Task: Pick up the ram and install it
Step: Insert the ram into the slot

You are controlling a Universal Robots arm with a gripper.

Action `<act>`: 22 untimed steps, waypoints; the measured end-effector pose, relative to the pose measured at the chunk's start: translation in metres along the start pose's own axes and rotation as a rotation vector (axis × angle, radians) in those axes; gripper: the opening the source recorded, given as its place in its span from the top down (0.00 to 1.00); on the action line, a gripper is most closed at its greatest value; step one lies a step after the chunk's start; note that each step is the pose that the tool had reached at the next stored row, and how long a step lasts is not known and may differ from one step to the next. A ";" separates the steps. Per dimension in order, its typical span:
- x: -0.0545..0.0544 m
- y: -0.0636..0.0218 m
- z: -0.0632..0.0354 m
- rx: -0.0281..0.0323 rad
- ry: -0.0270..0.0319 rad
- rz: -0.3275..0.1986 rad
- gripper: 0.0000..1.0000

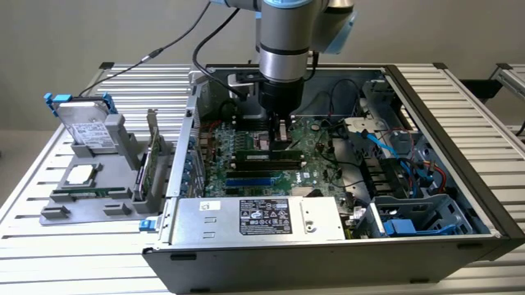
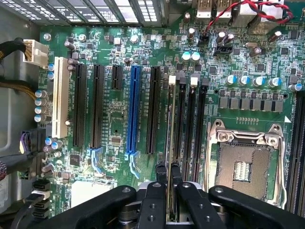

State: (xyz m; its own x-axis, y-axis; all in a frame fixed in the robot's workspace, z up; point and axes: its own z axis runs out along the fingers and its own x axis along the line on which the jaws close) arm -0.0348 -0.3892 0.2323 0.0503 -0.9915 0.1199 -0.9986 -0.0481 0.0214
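Wrist view, starting at the ram [image 2: 170, 124]: gripping it on edge between the fingertips [image 2: 161, 168] of the claw [image 2: 168, 168], jaws standing narrow and pressing on its two flat faces. Reading it as a thin line only, running straight out ahead of the claw, with its long axis lying along the black memory slots [image 2: 200, 124], not across them. Appearing to hang directly over the outermost slot of that group, the one carrying a white latch [image 2: 172, 80] at its far end. Looking straight down the top edge, so not telling whether it is touching the slot or clearing it. Noting the blue expansion slot [image 2: 134, 109] off to one side of the claw and the open processor socket [image 2: 243, 167] off to the other.

Exterior view: finding the claw [image 1: 279, 136] low inside the open computer case [image 1: 461, 153], pointing straight down at the motherboard [image 1: 320, 153]. Noting a grey parts holder [image 1: 86, 196] well apart from the claw, outside the case on the bench [image 1: 49, 258].

Judging the deciding relation as stick parallel to its slot and directly above it.
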 end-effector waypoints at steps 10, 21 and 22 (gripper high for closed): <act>-0.002 0.0013 0.0028 0.0004 0.0129 0.000 0.86; -0.004 0.0013 0.0062 0.0044 0.0231 0.001 0.86; -0.004 0.0013 0.0063 0.0045 0.0232 0.001 0.86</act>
State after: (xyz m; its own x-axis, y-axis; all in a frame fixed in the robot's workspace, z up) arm -0.0364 -0.3861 0.2257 0.0499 -0.9885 0.1430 -0.9987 -0.0479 0.0169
